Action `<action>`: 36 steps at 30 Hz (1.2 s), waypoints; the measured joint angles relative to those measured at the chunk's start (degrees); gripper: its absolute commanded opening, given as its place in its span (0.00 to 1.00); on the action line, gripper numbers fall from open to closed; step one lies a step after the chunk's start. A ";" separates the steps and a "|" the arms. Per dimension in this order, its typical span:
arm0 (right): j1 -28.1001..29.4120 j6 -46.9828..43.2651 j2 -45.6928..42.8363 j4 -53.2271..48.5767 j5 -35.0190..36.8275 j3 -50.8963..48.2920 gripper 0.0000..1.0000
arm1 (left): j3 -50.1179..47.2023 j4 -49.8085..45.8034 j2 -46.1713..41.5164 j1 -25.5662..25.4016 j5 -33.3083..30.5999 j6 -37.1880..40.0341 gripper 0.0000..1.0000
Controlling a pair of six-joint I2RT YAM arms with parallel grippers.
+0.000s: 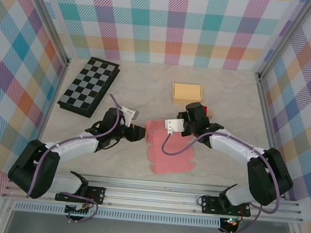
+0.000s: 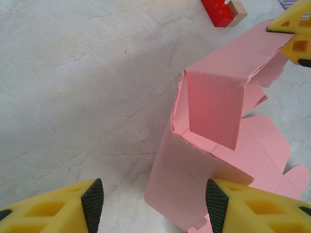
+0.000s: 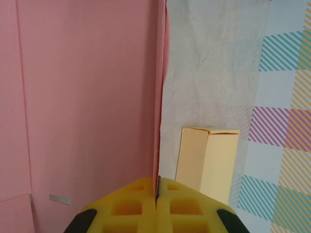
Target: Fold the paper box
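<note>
The pink paper box lies half folded in the middle of the table, one end raised into walls and flat flaps spread toward the near edge. My left gripper is open at the box's left side. In the left wrist view its jaws straddle the box's near wall, with the right pad close against the paper. My right gripper is shut on the upright edge of a pink panel, which is pinched between the fingertips.
A folded chessboard lies at the back left. A pale yellow box stands behind the pink one, close to my right gripper. A red toy brick and a small wooden block sit beside the right arm.
</note>
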 measured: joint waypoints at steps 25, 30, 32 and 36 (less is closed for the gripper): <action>1.92 0.02 -1.86 3.48 2.54 -2.01 0.00 | 0.00 -0.09 0.33 -3.45 -0.50 1.46 0.62; 2.10 0.04 -2.69 3.48 2.27 -2.82 0.00 | 0.02 -0.09 0.79 -3.45 -0.48 1.46 0.62; 2.14 0.04 -2.73 3.45 2.21 -2.84 0.00 | 0.09 -0.13 1.09 -3.45 -0.48 1.49 0.62; 2.19 0.09 -2.71 3.48 2.84 -2.84 0.00 | 0.85 -1.66 0.68 -3.50 -0.72 0.94 0.61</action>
